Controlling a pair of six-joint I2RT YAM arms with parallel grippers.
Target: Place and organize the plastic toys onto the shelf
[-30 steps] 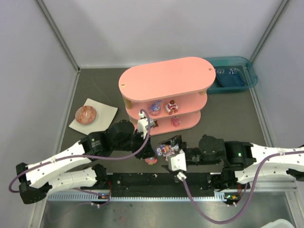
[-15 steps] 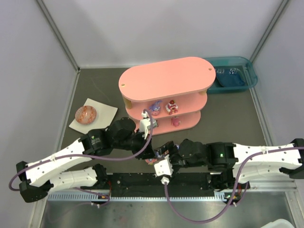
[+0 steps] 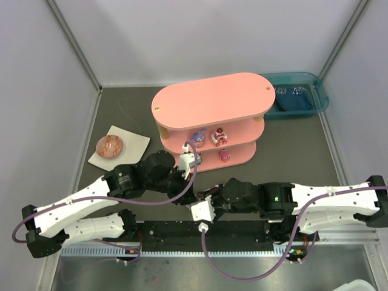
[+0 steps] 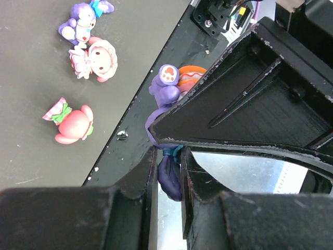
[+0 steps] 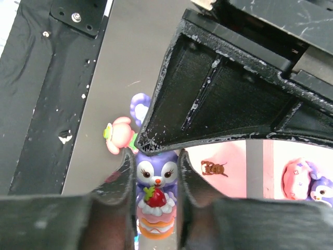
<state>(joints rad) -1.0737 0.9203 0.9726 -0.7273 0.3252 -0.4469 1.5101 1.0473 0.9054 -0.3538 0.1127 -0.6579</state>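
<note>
Right end effector (image 5: 155, 162) pinching a purple bunny toy (image 5: 154, 182), left end effector (image 4: 170, 155) pinching the same toy (image 4: 165, 89), both by the surface's (image 3: 121, 109) near edge

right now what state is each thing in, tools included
left tool: shut on a purple toy
right tool: shut on the same purple bunny toy
shelf: upright, four toys on its lower tiers
loose toys: three, lying on the table
teal bin: holds something dark blue
speckled ball: resting on a white plate
</note>
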